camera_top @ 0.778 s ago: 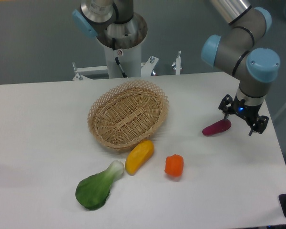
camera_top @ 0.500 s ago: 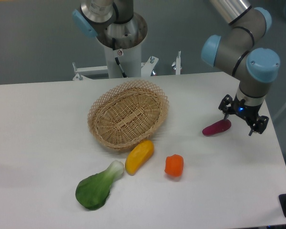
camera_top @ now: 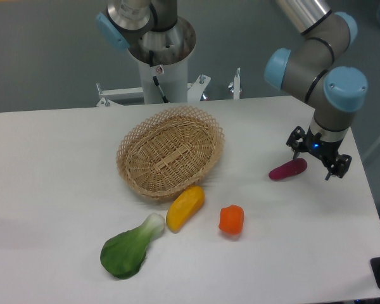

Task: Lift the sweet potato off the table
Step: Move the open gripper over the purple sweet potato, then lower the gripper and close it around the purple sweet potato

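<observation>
The sweet potato is a slim magenta-purple vegetable lying on the white table at the right side. My gripper hangs just right of it, well above the table. Its two dark fingers stand apart, so it is open and holds nothing. The left finger is right at the potato's right end. The right finger is further right, away from the potato.
A wicker basket stands at the table's middle. In front of it lie a yellow oblong vegetable, an orange pepper and a green leafy vegetable. The table's right edge is close behind the gripper.
The arm and gripper have shifted a few pixels to the left and slightly down. The sweet potato has not moved.
</observation>
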### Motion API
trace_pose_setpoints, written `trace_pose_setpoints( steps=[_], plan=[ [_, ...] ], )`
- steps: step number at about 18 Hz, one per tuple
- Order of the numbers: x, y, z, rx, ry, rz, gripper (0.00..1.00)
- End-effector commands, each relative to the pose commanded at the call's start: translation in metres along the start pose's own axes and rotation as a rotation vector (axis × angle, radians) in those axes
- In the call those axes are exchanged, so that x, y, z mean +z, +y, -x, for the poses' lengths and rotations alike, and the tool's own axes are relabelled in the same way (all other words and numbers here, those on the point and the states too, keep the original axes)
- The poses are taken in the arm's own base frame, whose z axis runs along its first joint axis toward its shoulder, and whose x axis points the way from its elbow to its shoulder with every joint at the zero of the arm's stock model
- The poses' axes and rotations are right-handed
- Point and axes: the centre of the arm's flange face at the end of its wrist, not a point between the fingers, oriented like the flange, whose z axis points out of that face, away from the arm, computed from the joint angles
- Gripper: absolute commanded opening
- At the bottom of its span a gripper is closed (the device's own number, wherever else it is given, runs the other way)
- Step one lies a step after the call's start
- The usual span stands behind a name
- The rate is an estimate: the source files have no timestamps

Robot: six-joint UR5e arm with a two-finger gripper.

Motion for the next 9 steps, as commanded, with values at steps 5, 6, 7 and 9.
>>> trace_pose_setpoints(
  steps=[5,6,7,9],
  plan=[
    [0.014,0.003,-0.01,0.115,0.031,-0.002,1.0],
    [0.017,0.003,-0.011,0.121,0.028,-0.002,1.0],
    [0.022,0.003,-0.014,0.123,0.026,-0.002,1.0],
    [0.031,0.002,-0.019,0.132,0.029,0.001,1.0]
  ],
)
